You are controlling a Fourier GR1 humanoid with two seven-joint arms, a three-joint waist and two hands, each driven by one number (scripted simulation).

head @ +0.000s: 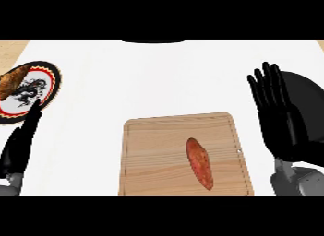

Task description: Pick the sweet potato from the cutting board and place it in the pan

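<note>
Orange-red sweet potato (199, 163), pale wood-grain cutting board (154, 152), black pan (318, 106), white plate (54, 83) rimmed red-and-black, white counter (157, 78).

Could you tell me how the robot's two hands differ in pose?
The right hand shows broad, fingers spread, in front of the pan; the left hand shows edge-on and narrow. The left hand points toward the plate, the right hand straight up the view. Both are black, open and hold nothing.

Patterned plate (53, 85) at left, brown pastry (11, 80) on its upper edge, white counter (157, 78)
</note>
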